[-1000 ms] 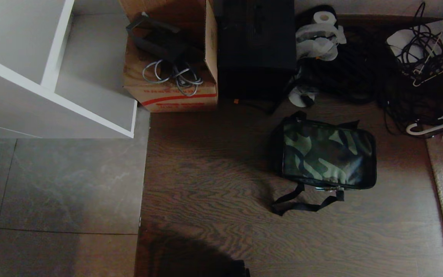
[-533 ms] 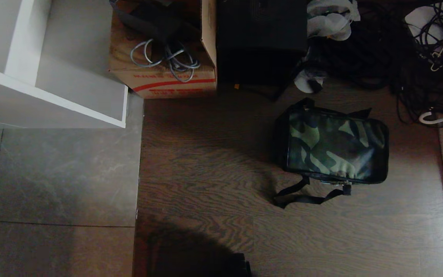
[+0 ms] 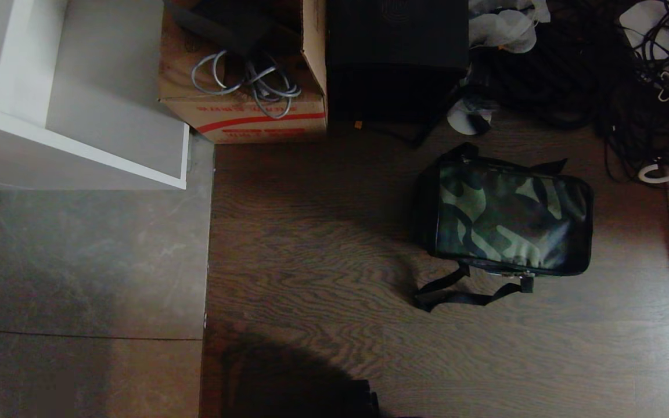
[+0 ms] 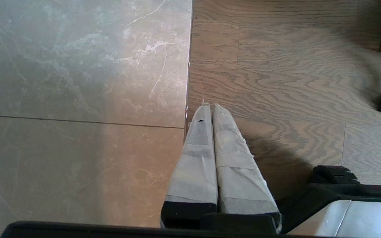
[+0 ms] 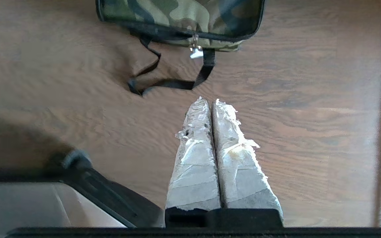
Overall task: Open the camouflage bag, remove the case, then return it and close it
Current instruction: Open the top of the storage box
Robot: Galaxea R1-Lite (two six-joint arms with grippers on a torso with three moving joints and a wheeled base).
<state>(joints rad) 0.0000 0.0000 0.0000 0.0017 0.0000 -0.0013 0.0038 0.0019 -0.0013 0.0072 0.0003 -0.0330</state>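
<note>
The boxy green-and-dark camouflage bag (image 3: 509, 226) sits zipped on the wooden floor (image 3: 311, 244), untouched: the opening step is not begun. Left gripper (image 4: 209, 105) and right gripper (image 5: 208, 100) hang pressed together, apart from it. Next, I judge: reach its metal zipper pull (image 5: 195, 49).

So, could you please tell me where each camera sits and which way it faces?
Head: high up, looking down at the green-and-black camouflage fabric bag on dark wood floor; no arms show.
Left wrist: behind the shut tape-wrapped left gripper, facing grey floor tile.
Right wrist: behind the shut right gripper, facing the bag's zipper side.
All share bag and floor.
</note>
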